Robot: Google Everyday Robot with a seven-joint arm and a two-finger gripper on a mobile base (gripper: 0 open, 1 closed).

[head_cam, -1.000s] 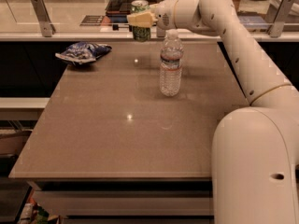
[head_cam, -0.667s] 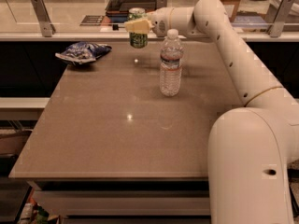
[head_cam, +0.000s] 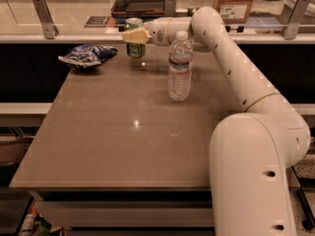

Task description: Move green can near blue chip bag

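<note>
A clear plastic water bottle (head_cam: 180,68) stands upright on the table (head_cam: 113,151), right of the gripper and just beside the arm (head_cam: 231,58) that reaches across the far edge; it is not between the can and the bag; that stretch of tabletop lies open. Behind the table runs a ledge with a dark tray (head_cam: 142,1), a cardboard box (head_cam: 235,3) and metal brackets (head_cam: 43,16).

The gripper (head_cam: 132,36) is at the far edge of the table, its pale yellowish fingers clasped around the middle of the green can (head_cam: 136,51), which stands upright in the grip; whether the can's base touches the tabletop cannot be told. The blue chip bag (head_cam: 87,54) lies at the far left corner, near the can but apart from it.

The can is a short cylinder, light green with darker markings and a silver top; the bag is crumpled, shiny blue and white foil, lying flat; the bottle is ribbed, with a white cap; the tabletop is smooth, brown and faintly glossy; the arm is rounded white plastic.
</note>
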